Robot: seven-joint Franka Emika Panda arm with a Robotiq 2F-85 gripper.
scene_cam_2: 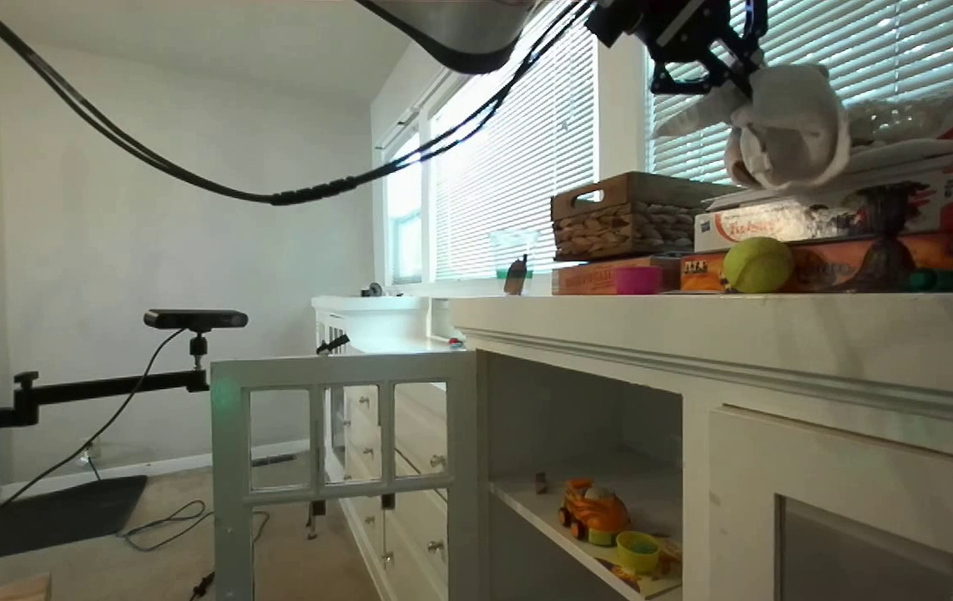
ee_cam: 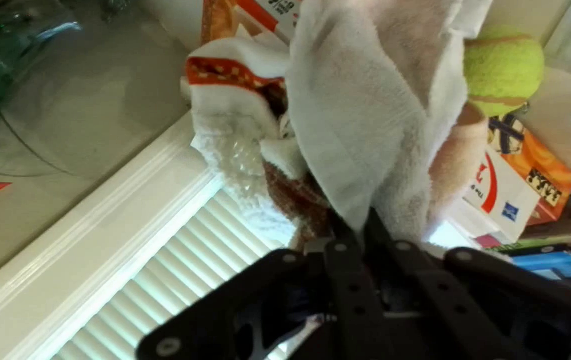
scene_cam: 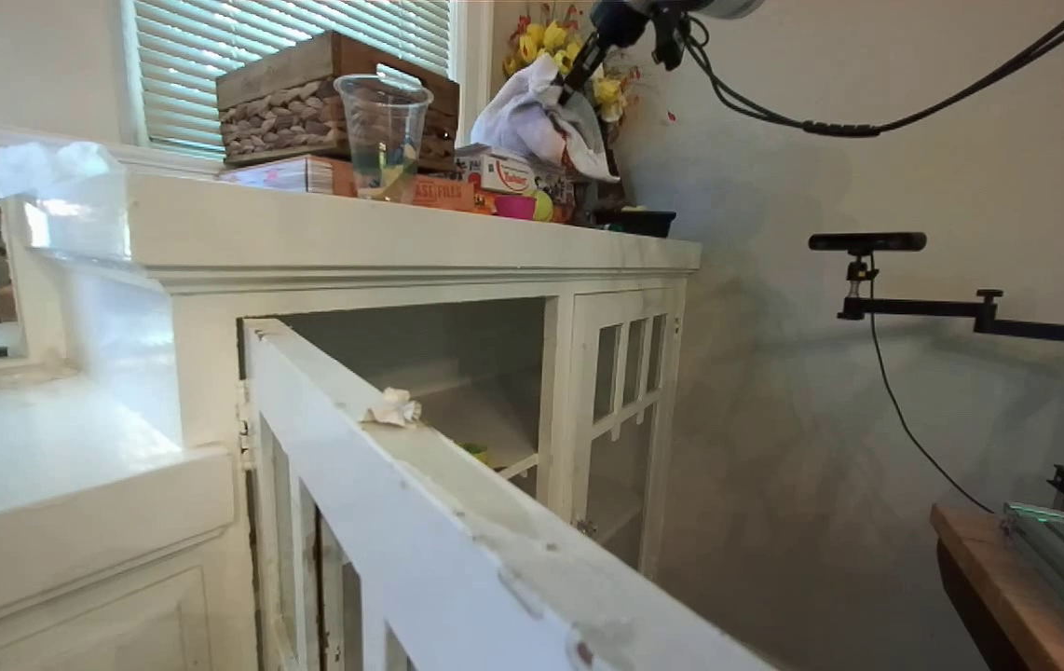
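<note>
We see the claw (ee_cam: 358, 227) clamped on the cloth (ee_cam: 360, 115), which hangs mostly below it, long axis running outward from it in the wrist view. In an exterior view it ends just above the box (scene_cam_2: 768, 224); we cannot tell if they touch.

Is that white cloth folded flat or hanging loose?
Hanging loose: the white cloth droops in uneven folds from the gripper, which pinches it.
</note>
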